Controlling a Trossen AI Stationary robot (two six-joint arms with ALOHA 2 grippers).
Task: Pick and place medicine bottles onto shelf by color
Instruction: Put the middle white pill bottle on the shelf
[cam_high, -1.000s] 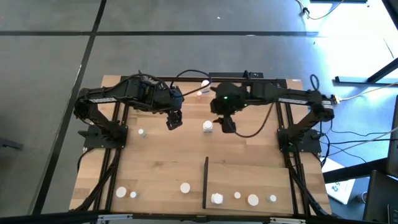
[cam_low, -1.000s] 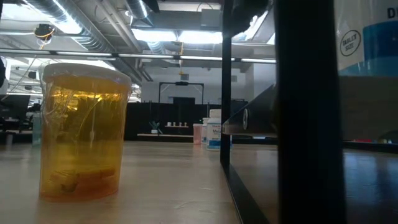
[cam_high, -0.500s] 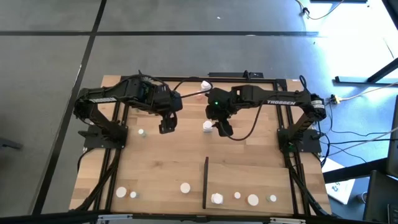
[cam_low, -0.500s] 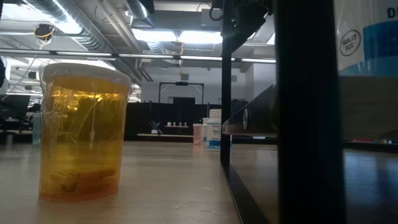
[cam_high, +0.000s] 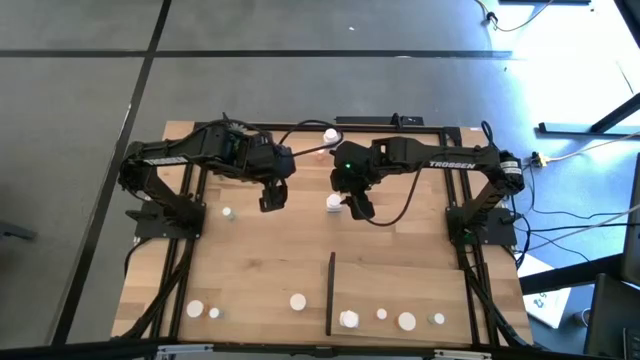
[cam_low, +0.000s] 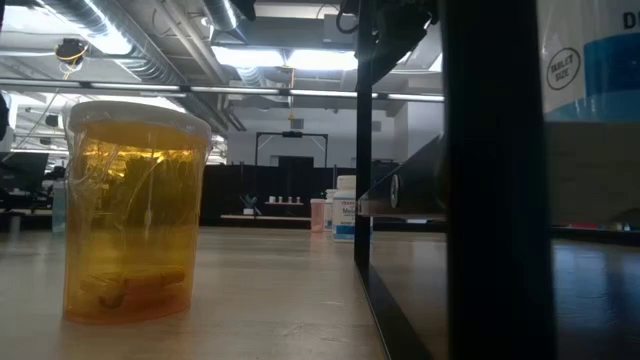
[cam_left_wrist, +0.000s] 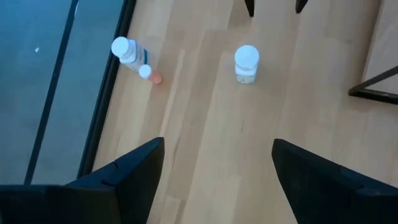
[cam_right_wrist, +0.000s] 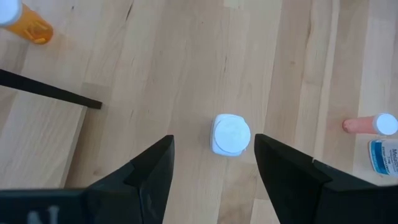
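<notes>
The right gripper hangs over the middle of the far half of the table, its two dark fingers spread apart with a white-capped bottle standing upright on the table well below them; in the right wrist view there is a clear gap on both sides, so nothing is gripped. In the high view that bottle sits at about 9 o'clock of the gripper, touching its outline.

The left gripper hovers at 9 o'clock from that bottle, well apart, jaws wide and holding nothing. Its wrist view looks past its fingers at bare wood, with the same white bottle beyond and a white bottle with blue label just beside a small pink bottle near the table edge.

At 12 o'clock of the right gripper, by the far rail, stands that pair of bottles. At 9 o'clock of the left gripper stands a small white bottle.

The shelf lies at the near right of the table, its black upright strip at 6 o'clock of the right gripper. Four white-topped bottles stand in a row along its near edge. Outside the strip, near left, are three more.

The low view shows an amber vial up close
</notes>
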